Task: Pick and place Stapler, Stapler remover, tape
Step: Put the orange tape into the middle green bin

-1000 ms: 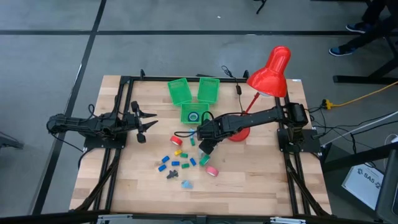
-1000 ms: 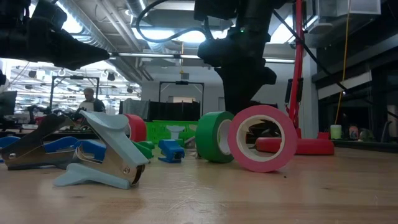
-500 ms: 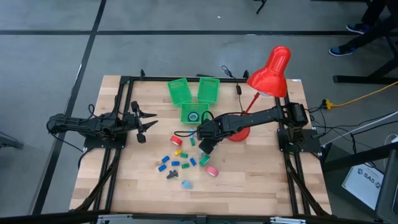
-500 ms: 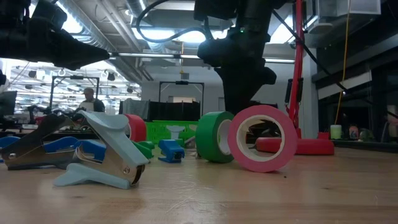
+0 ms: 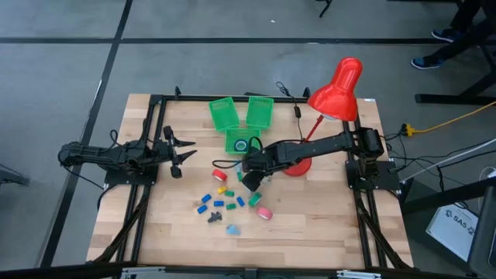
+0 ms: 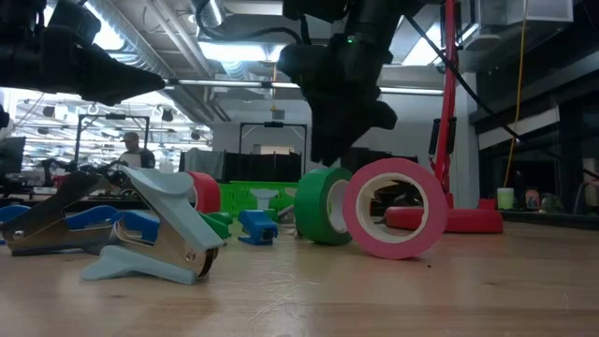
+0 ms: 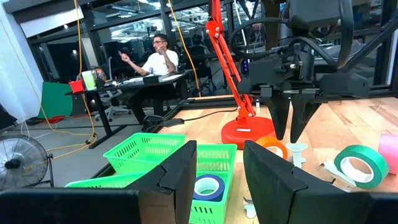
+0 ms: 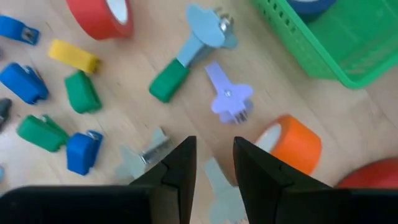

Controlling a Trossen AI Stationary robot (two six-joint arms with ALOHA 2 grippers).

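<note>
My right gripper (image 8: 214, 142) hangs open above the table's middle, fingers slanting down with nothing between them. Below it lie an orange tape roll (image 8: 292, 146), a red tape roll (image 8: 102, 15), pale claw-like stapler removers (image 8: 202, 34) and small blue (image 8: 22, 81), green (image 8: 81, 93) and yellow (image 8: 74, 56) staplers, all on the wood. A pink tape roll (image 6: 393, 208) and a green one (image 6: 323, 206) stand on edge nearer the front. My left gripper (image 5: 184, 151) waits open at the table's left, pointing level.
Three green baskets (image 5: 223, 112) (image 5: 260, 112) (image 5: 242, 142) stand at the far middle; the nearest one holds a blue roll (image 7: 208, 185). A red desk lamp (image 5: 337, 89) stands on its base (image 7: 249, 132) beside my right arm. A person (image 7: 158, 59) sits at a desk beyond the table.
My right gripper has tipped, and its fingers have swung a little toward the table's left edge and the baskets. The gap between its fingers looks the same. The things on the table have stayed where they were.
</note>
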